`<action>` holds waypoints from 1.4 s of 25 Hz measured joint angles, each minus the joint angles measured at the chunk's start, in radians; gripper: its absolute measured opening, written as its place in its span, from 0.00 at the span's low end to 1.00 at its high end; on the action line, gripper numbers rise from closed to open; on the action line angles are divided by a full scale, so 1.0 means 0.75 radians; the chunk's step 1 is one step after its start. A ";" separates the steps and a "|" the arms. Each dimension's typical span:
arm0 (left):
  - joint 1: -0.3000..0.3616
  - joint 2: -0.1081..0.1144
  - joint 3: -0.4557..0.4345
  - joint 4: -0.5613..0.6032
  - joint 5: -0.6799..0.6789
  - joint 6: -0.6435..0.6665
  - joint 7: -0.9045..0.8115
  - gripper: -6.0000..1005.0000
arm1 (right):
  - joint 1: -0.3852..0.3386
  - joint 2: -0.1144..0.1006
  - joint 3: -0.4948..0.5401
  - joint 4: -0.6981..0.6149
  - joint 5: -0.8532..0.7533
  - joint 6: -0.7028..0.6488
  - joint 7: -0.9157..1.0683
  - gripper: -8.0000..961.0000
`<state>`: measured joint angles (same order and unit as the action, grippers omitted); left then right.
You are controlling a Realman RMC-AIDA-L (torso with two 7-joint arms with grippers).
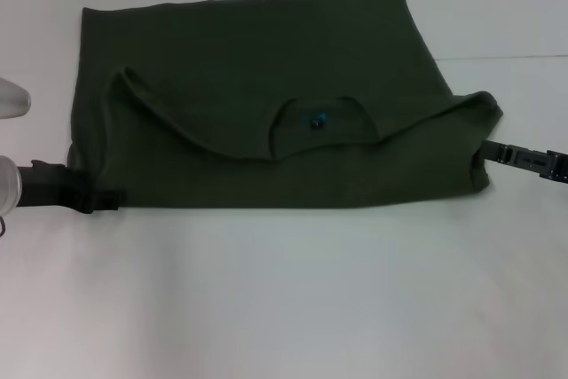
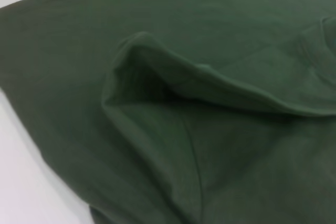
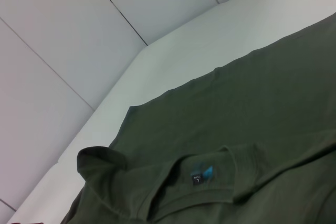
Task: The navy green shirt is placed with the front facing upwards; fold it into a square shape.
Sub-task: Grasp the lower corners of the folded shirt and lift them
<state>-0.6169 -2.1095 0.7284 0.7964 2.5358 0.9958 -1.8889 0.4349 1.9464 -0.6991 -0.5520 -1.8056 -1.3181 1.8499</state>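
1. A plain white counter is filling the head view; the right wrist view is showing pale wall panels behind its far edge.
2. The left hand is sitting low at the shirt's near-left corner, its dark tip touching or just under the hem. Finger spread: cannot tell.
3. The navy green shirt is lying across the middle of the counter, long axis running left to right, plain green side showing. The top part is lying doubled toward the robot, so the collar and its small blue-marked neck label are facing up near the centre.
4. The left wrist view is showing a raised, open fold of sleeve cloth close under that camera.
5. The right hand is reaching in at the right edge, its tip meeting the bunched right sleeve. Whether it is pinching cloth: cannot tell.
6. Judgement: each hand is standing at its own end of the shirt's long axis, equally near, so the coming fold is likely turning on both carrying their ends together.
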 joint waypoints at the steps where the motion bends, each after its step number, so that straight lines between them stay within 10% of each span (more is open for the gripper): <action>1: 0.000 0.000 0.001 0.000 0.003 0.000 -0.006 0.71 | 0.001 0.002 -0.002 -0.001 0.000 0.004 0.000 0.96; 30: -0.023 0.012 0.007 0.014 0.059 0.053 -0.077 0.59 | 0.000 0.008 -0.003 -0.005 0.000 0.015 0.000 0.96; 35: -0.031 0.013 0.007 0.009 0.072 0.052 -0.080 0.30 | 0.001 0.010 -0.005 -0.007 0.000 0.014 0.000 0.96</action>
<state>-0.6405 -2.1000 0.7340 0.8034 2.5894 1.0344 -1.9488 0.4357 1.9538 -0.7029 -0.5570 -1.8054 -1.3074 1.8500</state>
